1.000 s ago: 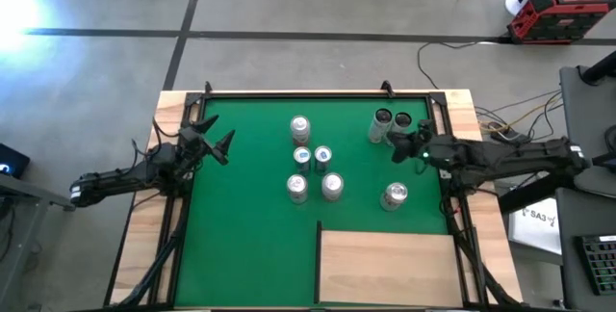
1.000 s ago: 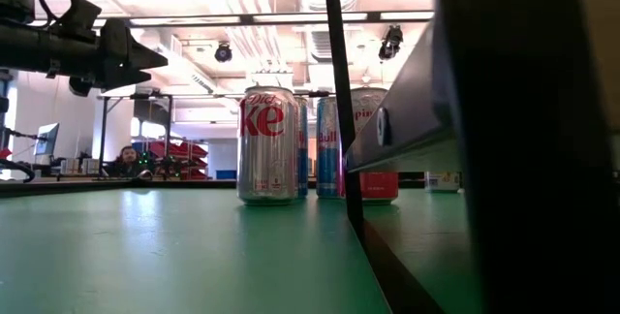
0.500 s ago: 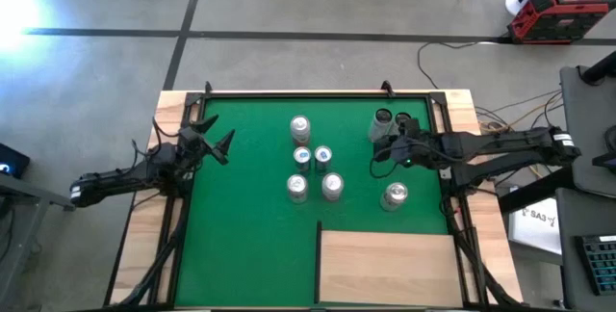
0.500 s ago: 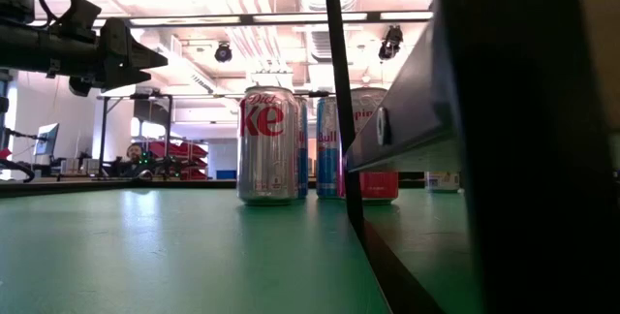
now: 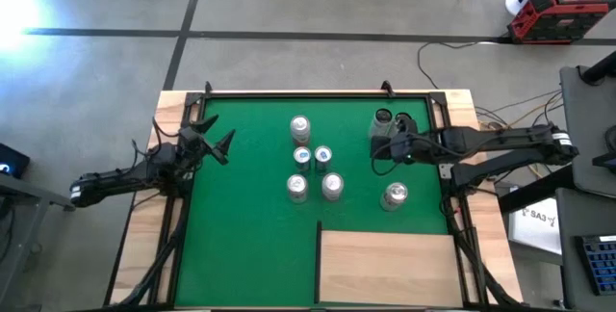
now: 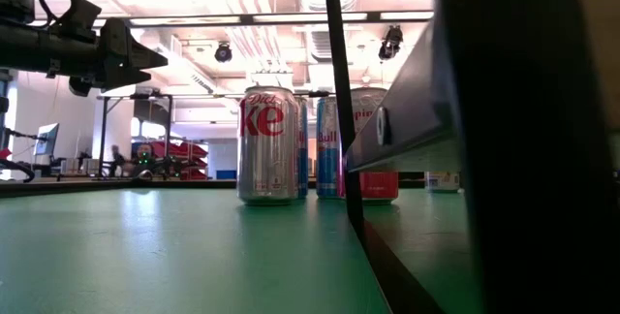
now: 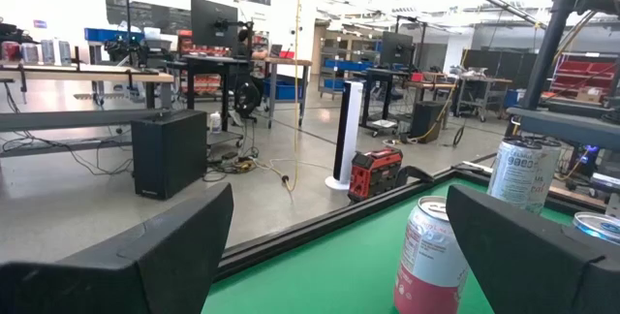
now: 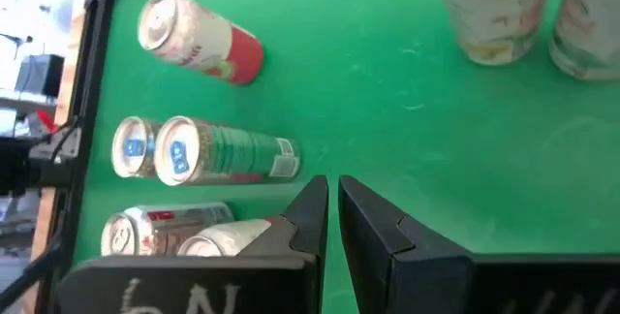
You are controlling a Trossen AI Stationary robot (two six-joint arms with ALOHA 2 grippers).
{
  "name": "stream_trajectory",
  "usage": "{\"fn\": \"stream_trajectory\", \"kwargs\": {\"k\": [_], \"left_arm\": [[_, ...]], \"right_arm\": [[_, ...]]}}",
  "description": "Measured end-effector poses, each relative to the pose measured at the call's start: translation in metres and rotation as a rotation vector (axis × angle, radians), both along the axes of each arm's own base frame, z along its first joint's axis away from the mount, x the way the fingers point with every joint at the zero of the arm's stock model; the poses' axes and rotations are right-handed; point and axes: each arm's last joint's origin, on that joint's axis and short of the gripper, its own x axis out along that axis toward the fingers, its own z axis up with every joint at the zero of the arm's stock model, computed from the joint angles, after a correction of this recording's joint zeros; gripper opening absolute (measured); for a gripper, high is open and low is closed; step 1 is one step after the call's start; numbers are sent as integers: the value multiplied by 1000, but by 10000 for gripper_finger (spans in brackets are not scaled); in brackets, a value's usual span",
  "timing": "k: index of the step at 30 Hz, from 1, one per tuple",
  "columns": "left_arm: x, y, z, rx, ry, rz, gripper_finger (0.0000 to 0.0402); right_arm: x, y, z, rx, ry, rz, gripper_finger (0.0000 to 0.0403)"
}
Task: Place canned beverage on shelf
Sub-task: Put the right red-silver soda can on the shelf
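The right gripper [image 5: 378,148], fingers nearly closed and empty, is hovering beside the upright can [image 5: 383,122] at the mat's far right. The left gripper [image 5: 214,141], fingers spread wide, is waiting well apart.

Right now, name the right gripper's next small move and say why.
Probably open its fingers. The right gripper hangs above the mat beside the cans at the mat's far right, pinched shut on nothing, so it cannot straddle a can as it is. The left gripper waits, open, at the mat's left edge.
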Motion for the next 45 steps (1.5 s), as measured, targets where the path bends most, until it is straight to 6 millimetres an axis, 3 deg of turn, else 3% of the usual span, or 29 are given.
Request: {"fn": "stream_trajectory", "kwargs": {"k": [4, 8, 16, 21, 30, 37, 45], "left_arm": [[0, 0, 0, 0, 0, 0, 363], [0, 0, 0, 0, 0, 0, 363], [0, 0, 0, 0, 0, 0, 363], [0, 0, 0, 0, 0, 0, 363], [0, 0, 0, 0, 0, 0, 363], [0, 0, 0, 0, 0, 0, 363], [0, 0, 0, 0, 0, 0, 363]], "right_arm": [[1, 1, 6, 7, 1, 54, 22], [-2, 5, 3, 247, -10, -44, 22], [-6, 8, -5, 401, 77, -150, 22], [-3, 13, 4, 448, 140, -201, 28], [23, 19, 20, 514, 182, -352, 44], [35, 23, 19, 552, 349, -332, 43], [50, 27, 26, 635, 361, -415, 43]]}}
